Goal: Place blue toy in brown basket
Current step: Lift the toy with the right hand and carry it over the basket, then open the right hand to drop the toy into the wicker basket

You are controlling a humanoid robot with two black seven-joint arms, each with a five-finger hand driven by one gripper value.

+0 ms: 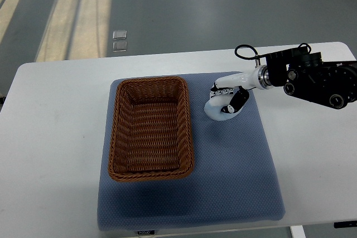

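Observation:
The brown wicker basket (150,129) stands on the left half of a blue mat (234,160) and holds nothing. A pale, whitish-blue toy (213,112) lies on the mat just right of the basket's far right corner. My right hand (226,100) reaches in from the right edge and sits on top of the toy. Its white and black fingers (237,103) curl down around the toy, which still touches the mat. The hand hides part of the toy. The left arm does not show.
The mat lies on a white table (56,137) whose far edge borders a grey floor. The right arm's black forearm and cables (312,76) hang over the table's right side. Two small clear squares (119,40) lie on the floor beyond the table.

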